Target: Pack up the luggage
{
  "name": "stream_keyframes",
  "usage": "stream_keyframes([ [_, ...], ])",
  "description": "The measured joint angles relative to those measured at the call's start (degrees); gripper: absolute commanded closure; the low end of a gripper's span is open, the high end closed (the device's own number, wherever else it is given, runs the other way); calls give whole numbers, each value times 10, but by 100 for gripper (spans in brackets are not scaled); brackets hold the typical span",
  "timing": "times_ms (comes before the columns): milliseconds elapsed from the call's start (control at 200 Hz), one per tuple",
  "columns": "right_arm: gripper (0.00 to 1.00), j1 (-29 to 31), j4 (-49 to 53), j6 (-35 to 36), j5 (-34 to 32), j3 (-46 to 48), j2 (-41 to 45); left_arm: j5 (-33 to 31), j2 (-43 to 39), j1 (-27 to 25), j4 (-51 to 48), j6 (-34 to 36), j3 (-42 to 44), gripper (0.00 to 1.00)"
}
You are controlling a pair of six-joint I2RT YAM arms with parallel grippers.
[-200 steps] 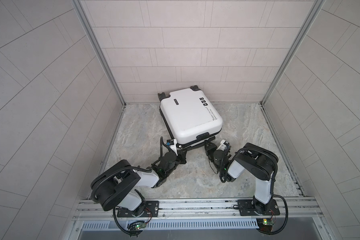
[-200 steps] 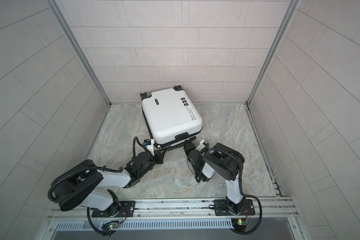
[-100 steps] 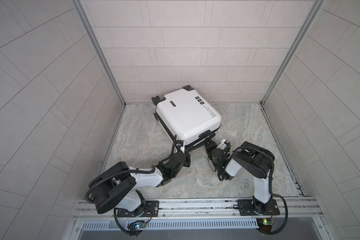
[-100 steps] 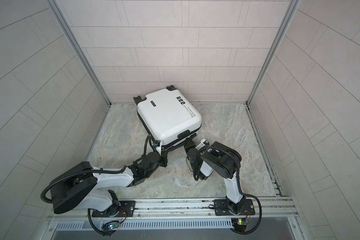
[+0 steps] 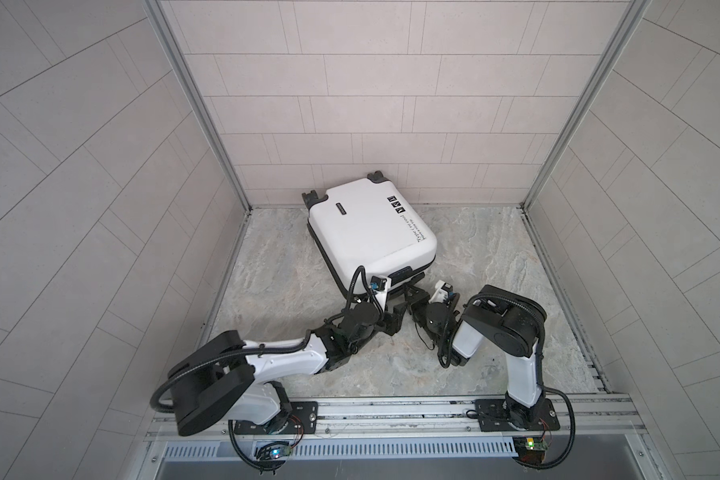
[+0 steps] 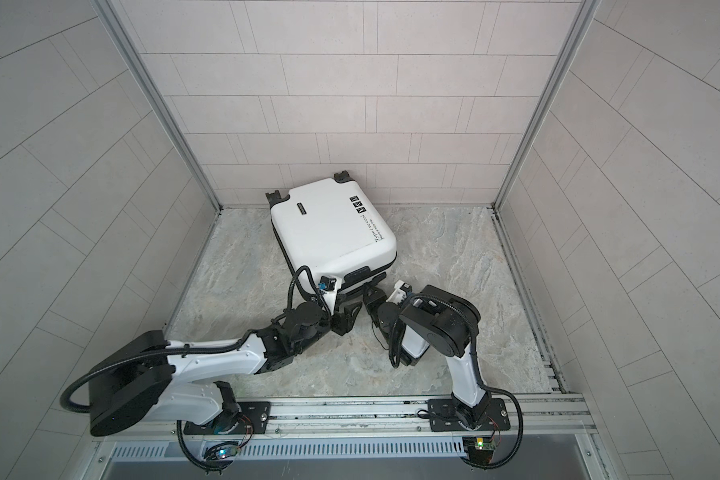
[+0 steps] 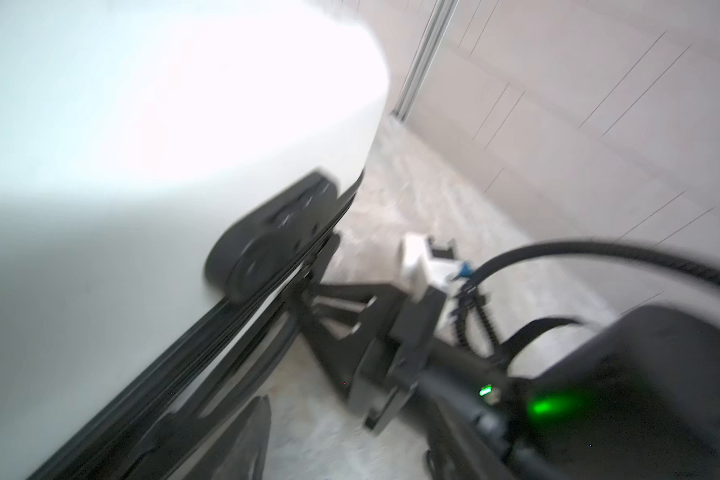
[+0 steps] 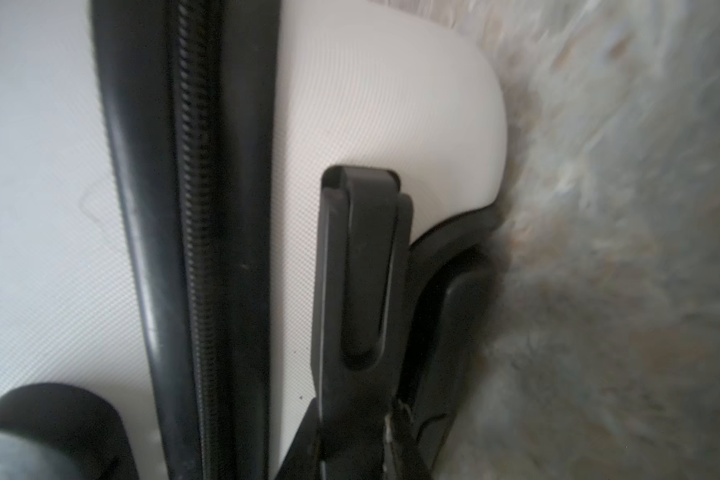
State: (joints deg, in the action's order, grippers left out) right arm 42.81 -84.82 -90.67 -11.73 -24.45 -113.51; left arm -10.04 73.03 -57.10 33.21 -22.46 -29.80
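Blurring luggage [image 7: 142, 124], L-wrist view.

The luggage [image 5: 366, 232] lies on the floor [image 5: 495, 257], its wheels [image 5: 376, 176] by the back wall [image 5: 371, 104]

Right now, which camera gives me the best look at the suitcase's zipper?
The right wrist view: the zipper runs sharp and close, its teeth distinct, across the white suitcase. The left wrist view blurs the zipper into a dark band. In both top views it is a thin black line along the suitcase's edge.
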Motion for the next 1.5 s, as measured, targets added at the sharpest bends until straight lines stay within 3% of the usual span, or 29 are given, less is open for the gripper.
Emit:
stream_keyframes([
  [175, 100, -17, -11, 6, 45, 8, 0, -13, -122, -6, -114, 11, -15, 25],
  [315, 100, -27, -8, 16, 70, 9, 3, -62, -201, -2, -239, -1, -46, 15],
  [410, 77, -33, 6, 23, 84, 10, 12, -83, -221, 24, -323, -20, -85, 14],
  [520, 49, -41, 24, 47, 103, 24, 32, -75, -222, 97, -390, -54, -113, 14],
  [655, 31, -53, 76, 86, 129, 69, 80, -41, -224, 187, -444, -100, -114, 13],
  [846, 18, -58, 264, 162, 148, 85, 242, -4, -247, 266, -492, -149, -117, 12],
  [1021, 1, -58, 572, 280, 115, 21, 502, 14, -251, 298, -537, -163, -145, 10],
  [1181, 0, -81, 785, 400, 75, -53, 680, 26, -258, 315, -557, -170, -161, 5],
  [1341, 1, -152, 911, 487, 87, -90, 736, 28, -281, 333, -559, -177, -160, 0],
  [1501, 1, -227, 963, 542, 136, -155, 691, 48, -283, 382, -528, -182, -160, 0],
])
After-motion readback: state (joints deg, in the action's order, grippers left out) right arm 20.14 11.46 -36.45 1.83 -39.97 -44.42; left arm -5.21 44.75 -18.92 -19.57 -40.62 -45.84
